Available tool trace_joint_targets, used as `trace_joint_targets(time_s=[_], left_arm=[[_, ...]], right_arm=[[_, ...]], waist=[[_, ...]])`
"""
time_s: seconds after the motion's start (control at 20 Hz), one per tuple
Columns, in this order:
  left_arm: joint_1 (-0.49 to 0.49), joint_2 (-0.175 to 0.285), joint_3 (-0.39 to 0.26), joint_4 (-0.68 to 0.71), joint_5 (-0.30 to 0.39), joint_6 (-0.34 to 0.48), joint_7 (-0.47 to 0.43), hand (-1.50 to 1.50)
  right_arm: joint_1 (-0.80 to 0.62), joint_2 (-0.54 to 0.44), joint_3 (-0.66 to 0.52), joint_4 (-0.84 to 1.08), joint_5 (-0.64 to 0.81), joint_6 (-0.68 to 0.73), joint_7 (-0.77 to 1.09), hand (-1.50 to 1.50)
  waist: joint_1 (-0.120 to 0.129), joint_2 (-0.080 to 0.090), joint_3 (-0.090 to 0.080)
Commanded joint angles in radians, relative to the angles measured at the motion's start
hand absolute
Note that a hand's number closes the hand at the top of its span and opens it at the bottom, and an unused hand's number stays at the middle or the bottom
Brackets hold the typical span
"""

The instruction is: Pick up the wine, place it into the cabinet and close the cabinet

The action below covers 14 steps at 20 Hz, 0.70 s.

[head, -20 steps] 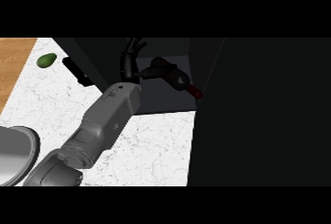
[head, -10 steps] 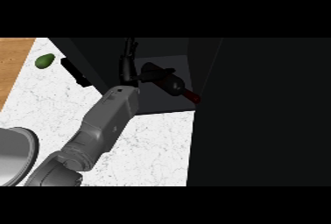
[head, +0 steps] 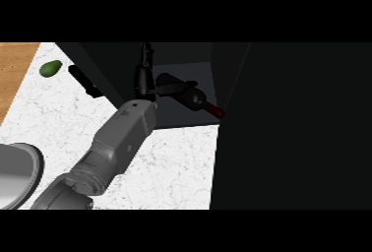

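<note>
The wine bottle (head: 193, 97) is dark with a red neck end and lies tilted on the grey floor of the open cabinet (head: 181, 118). My left hand (head: 145, 81) is inside the cabinet opening, just left of the bottle. Its fingers (head: 147, 54) point straight up and away from the bottle, while the thumb reaches across the bottle's body. The hand looks open. The grey forearm (head: 120, 138) runs down to the lower left. The right hand does not show.
The cabinet's dark door (head: 91, 64) stands open to the left, with a black handle (head: 84, 81) on it. A green fruit (head: 49, 69) lies on the white counter (head: 174, 167) at the far left. A grey round dish (head: 15, 172) sits at the left edge. Dark cabinet bulk fills the right.
The bottle has moved slightly lower and deeper onto the cabinet floor. The hand's fingers have straightened upward off the bottle.
</note>
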<state>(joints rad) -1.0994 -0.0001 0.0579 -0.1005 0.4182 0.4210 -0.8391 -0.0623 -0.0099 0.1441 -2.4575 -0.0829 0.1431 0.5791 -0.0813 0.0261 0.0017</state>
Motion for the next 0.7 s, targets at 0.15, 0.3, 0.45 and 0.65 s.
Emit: trace_joint_targets(time_s=[0.15, 0.3, 0.45, 0.65], left_arm=[[0.031, 0.029, -0.012, 0.008, -0.025, -0.098, -0.01, -1.5], [0.045, 0.013, -0.006, 0.012, -0.02, -0.121, -0.023, -1.5], [0.068, 0.0, -0.013, 0.011, -0.004, -0.119, -0.06, -1.5], [0.049, 0.0, -0.008, 0.001, 0.02, -0.152, -0.033, -1.5]], right_arm=[[-0.016, 0.008, 0.011, 0.0, -0.01, -0.01, 0.009, -1.5], [0.023, 0.009, 0.017, -0.011, 0.003, -0.007, -0.018, -1.5], [-0.035, 0.01, 0.066, 0.024, 0.029, -0.044, 0.003, -1.5], [-0.012, 0.009, 0.056, -0.029, 0.007, -0.043, 0.028, -1.5]], waist=[[0.023, -0.002, -0.003], [0.017, -0.001, -0.003], [0.011, -0.003, -0.004], [0.006, -0.007, -0.003]])
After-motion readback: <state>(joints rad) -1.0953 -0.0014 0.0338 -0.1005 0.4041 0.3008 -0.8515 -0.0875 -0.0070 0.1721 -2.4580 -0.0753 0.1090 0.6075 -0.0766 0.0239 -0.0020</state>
